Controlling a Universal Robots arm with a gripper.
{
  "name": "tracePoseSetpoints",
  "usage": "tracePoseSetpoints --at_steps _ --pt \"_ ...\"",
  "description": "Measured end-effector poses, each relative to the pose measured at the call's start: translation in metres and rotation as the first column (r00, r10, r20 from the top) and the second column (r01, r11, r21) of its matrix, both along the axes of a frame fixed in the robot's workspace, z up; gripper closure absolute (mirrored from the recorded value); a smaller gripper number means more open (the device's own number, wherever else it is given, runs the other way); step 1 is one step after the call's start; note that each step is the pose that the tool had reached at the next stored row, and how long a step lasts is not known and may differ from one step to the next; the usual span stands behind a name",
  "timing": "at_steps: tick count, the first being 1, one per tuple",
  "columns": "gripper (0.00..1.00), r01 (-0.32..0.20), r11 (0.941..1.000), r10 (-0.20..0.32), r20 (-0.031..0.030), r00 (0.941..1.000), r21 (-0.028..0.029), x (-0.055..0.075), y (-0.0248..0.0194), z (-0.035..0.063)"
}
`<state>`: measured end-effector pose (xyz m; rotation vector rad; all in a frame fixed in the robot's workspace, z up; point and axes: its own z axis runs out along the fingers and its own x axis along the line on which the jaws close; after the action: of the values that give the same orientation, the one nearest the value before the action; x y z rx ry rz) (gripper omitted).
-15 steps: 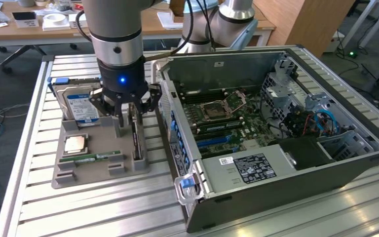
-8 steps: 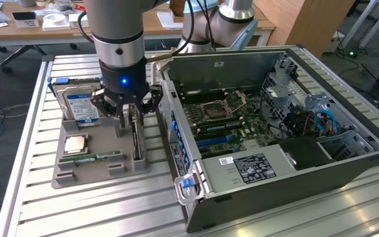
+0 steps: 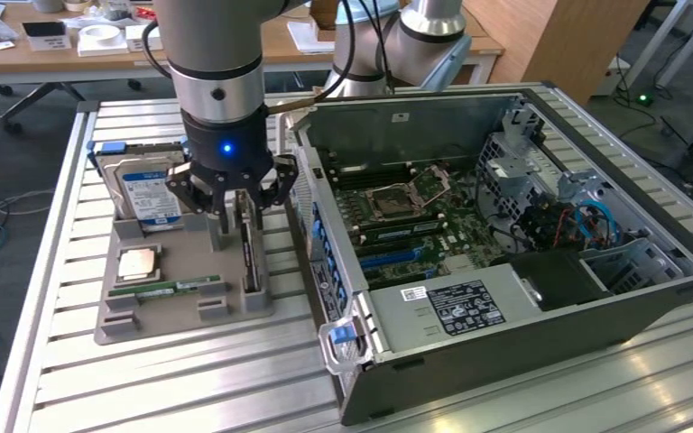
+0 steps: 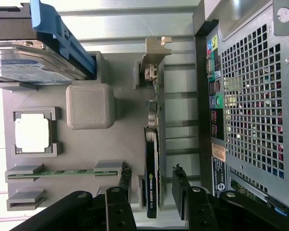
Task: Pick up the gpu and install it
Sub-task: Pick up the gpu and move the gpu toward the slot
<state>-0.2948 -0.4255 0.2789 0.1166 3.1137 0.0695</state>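
Note:
The gpu (image 4: 151, 178) is a thin dark card with a silver bracket at one end. It stands on edge in a slot of the grey holder tray (image 3: 178, 317), beside the computer case. In the exterior view the gpu (image 3: 250, 262) is just below my gripper (image 3: 241, 216). In the wrist view my gripper (image 4: 152, 190) is open and straddles the card. One black finger (image 4: 125, 185) is on each side, with a small gap between each finger and the card. Nothing is held.
The open computer case (image 3: 635, 271) lies at the exterior view's right, its motherboard (image 3: 413, 225) facing up. Its perforated rear wall (image 4: 250, 106) is close beside the gpu. The tray also holds a hard drive (image 3: 144, 188), a CPU (image 3: 140, 263) and a green memory stick (image 3: 180, 289).

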Motion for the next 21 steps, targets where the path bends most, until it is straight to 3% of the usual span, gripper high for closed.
tracePoseSetpoints --at_steps 21 --pt "0.53 0.0 1.0 0.0 0.0 1.0 0.0002 0.001 0.0 -0.0101"
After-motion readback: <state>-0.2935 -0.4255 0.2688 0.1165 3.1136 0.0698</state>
